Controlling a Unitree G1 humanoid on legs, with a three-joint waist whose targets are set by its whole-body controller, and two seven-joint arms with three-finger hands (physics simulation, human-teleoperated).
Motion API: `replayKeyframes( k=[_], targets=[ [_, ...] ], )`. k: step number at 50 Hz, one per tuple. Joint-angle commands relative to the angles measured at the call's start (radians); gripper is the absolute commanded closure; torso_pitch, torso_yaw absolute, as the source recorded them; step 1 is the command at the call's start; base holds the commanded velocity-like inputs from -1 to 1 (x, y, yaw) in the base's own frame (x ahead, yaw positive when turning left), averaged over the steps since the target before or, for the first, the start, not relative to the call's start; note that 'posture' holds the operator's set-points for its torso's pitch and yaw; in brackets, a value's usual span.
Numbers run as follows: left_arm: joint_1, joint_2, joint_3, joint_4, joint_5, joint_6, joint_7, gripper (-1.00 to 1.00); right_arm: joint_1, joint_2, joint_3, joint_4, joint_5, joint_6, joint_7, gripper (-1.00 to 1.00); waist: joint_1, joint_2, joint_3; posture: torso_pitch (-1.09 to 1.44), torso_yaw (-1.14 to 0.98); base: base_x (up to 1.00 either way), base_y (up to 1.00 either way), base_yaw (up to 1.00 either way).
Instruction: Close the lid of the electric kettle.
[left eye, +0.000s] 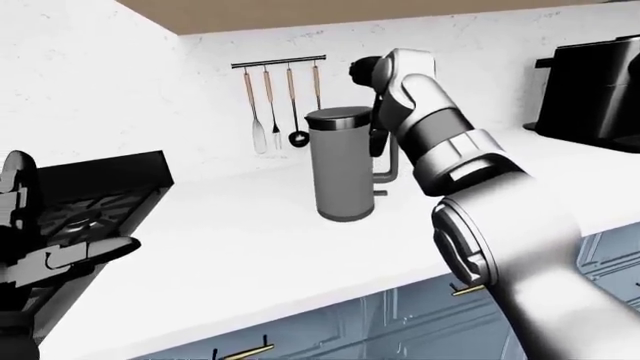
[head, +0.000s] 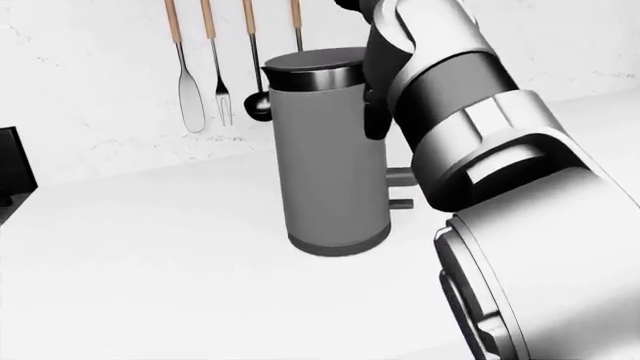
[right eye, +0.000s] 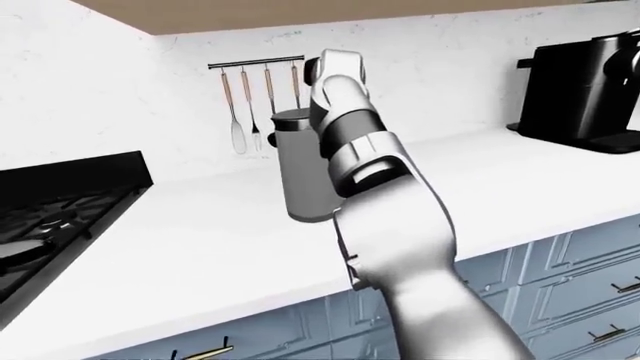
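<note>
One grey electric kettle (left eye: 341, 165) stands upright on the white counter (left eye: 250, 247), just right of centre in the left-eye view, near the wall. Its dark lid (head: 318, 67) lies flat on the rim, so the inside is hidden and nothing of its contents can be told. The kettle's handle (left eye: 386, 169) sticks out at 3 o'clock from the body.

The right arm rises from the 5 o'clock corner of the left-eye view and reaches up past the kettle's right side. The right hand (left eye: 372, 73) sits at about 1 o'clock from the lid, just beside it, mostly hidden behind the wrist; how far its fingers are spread, and whether they touch anything, cannot be told. The left hand (left eye: 60, 255) hangs at 8 o'clock in the left-eye view over the black stove (right eye: 55, 214), fingers loosely apart and holding nothing.

Four utensils hang from a rail (left eye: 279, 63) on the wall at 11 o'clock from the kettle. A black coffee machine (right eye: 580, 90) stands well apart at 3 o'clock. Blue cabinets (right eye: 560, 277) run beneath the counter.
</note>
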Motion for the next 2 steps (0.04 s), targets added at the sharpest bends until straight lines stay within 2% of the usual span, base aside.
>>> replayKeyframes(
  k=[1,2],
  targets=[
    [-0.02,0.016,0.001,-0.021,-0.003,-0.02,0.0,-1.0,-0.038,-0.011,0.0,-0.035,-0.009,-0.002,-0.012,-1.0,0.0,0.004,0.003,-0.65,0.0,0.0,0.0,0.0],
    [-0.019,0.016,-0.003,-0.019,0.003,-0.023,-0.002,-1.0,-0.03,-0.024,0.001,-0.038,-0.012,-0.003,-0.007,-1.0,0.001,0.004,0.003,-0.65,0.0,0.0,0.0,0.0]
  ],
)
